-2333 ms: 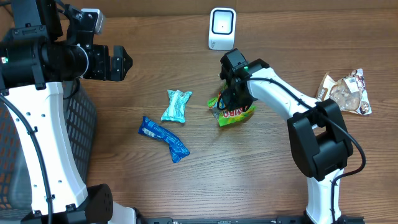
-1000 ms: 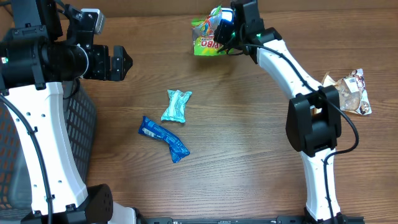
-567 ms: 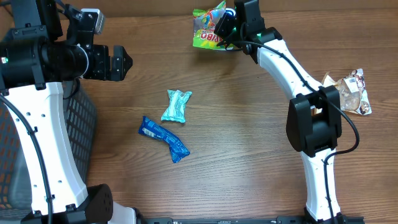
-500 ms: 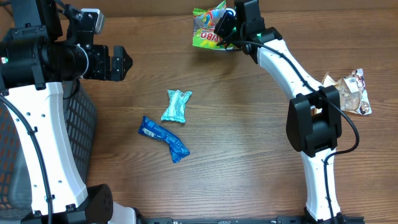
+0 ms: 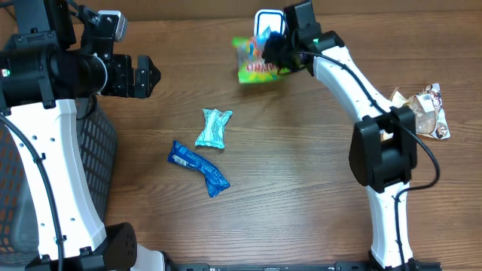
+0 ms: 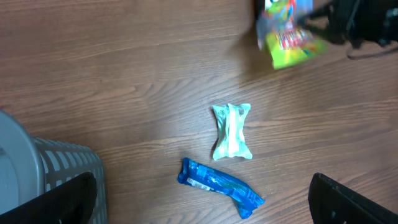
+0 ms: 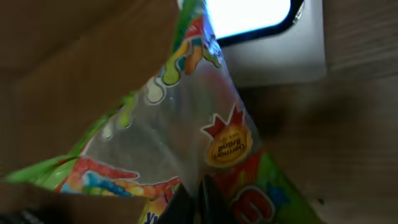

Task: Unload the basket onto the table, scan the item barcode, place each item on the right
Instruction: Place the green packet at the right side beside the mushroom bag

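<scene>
Grip: your right fingers (image 7: pixel 208 200) are pinched shut on the green candy bag (image 5: pixel 258 62).
Bag position: it hangs in the air just in front of the scanner (image 5: pixel 265 18), at the far edge of the bench (image 5: pixel 301 188).
Other arm: your left fingers (image 6: pixel 354 202) are spread wide and hold nothing, well apart from the bag.
Bag face: the wrist view shows crinkled printed film, with no barcode visible.
Doing it well: turn the barcode side squarely toward the scanner's lit window. Hold the bag steady, since the overhead view shows it blurred. Keep the film taut.
</scene>
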